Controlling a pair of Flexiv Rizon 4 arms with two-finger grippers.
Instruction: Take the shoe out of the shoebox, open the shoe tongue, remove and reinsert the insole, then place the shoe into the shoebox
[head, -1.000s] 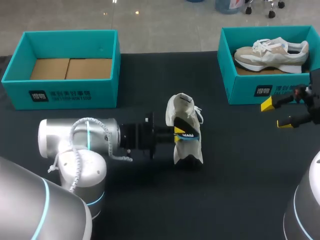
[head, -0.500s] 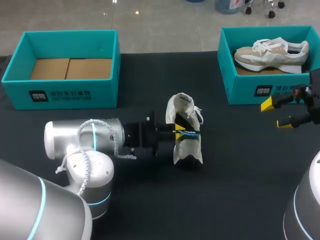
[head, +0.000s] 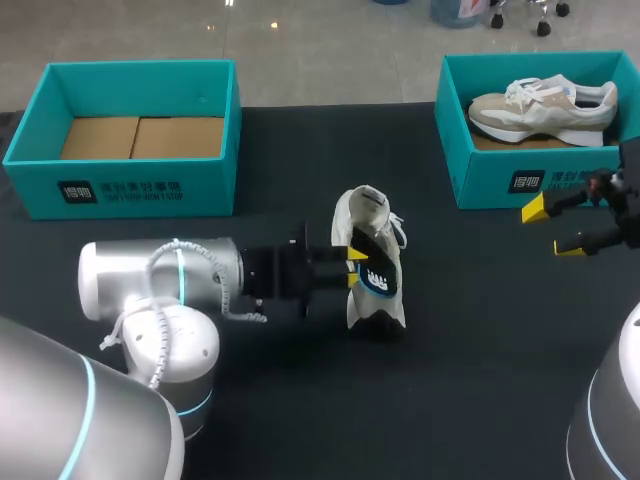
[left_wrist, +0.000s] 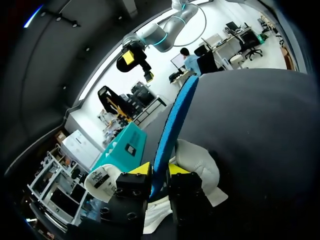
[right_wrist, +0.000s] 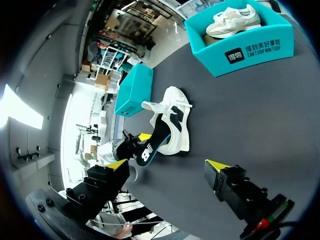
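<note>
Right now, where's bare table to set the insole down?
Free: the table between the shoe and the right end effector, the near strip in front of the shoe, and the gap between the left shoebox and the right shoebox. Crowded: left of the shoe, where the left end effector grips the insole.

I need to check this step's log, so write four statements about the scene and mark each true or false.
1. The left tool is shut on the insole. True.
2. The right tool holds the white shoe. False: it is open, empty and well apart from that shoe.
3. The left shoebox has a shoe in it. False: only its cardboard bottom shows.
4. The right shoebox holds a beige sneaker. True.
</note>
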